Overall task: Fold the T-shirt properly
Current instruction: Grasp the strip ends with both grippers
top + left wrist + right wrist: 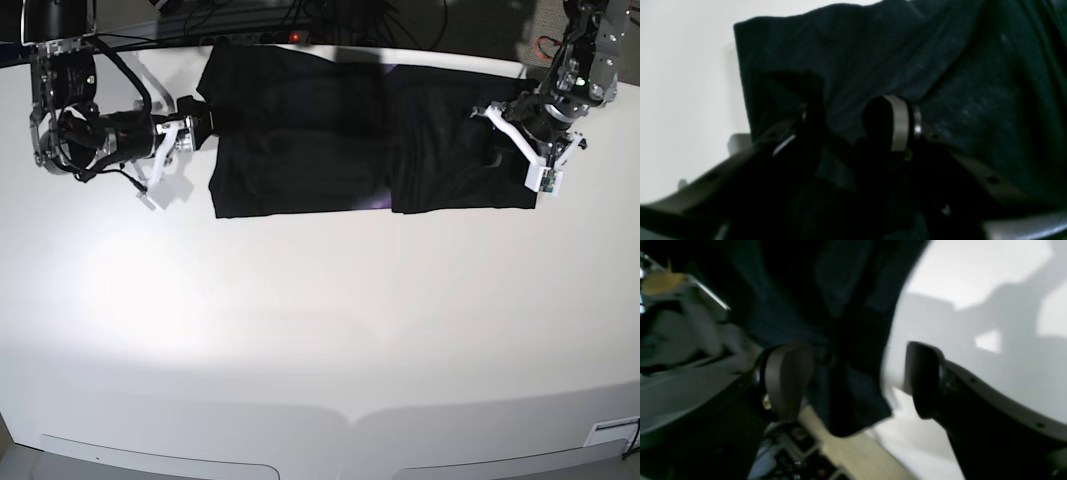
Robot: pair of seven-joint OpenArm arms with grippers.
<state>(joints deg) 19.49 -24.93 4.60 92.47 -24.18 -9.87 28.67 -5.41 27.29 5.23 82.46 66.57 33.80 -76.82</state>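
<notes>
The black T-shirt [300,130] lies spread plain side up along the far edge of the white table [320,330], and a sliver of purple print [375,205] peeks out at its front hem. My right gripper [195,125] is at the shirt's left edge. In the right wrist view it [855,380] stands open, with a hanging corner of the T-shirt [853,400] loose between the fingers. My left gripper [500,150] rests on the shirt's right end. In the left wrist view its fingers [898,123] stand apart with a fold of the T-shirt [873,60] between them.
Cables and dark equipment [300,20] run behind the table's far edge. The right wrist view looks past the table's edge to a wooden strip [853,453] and clutter below.
</notes>
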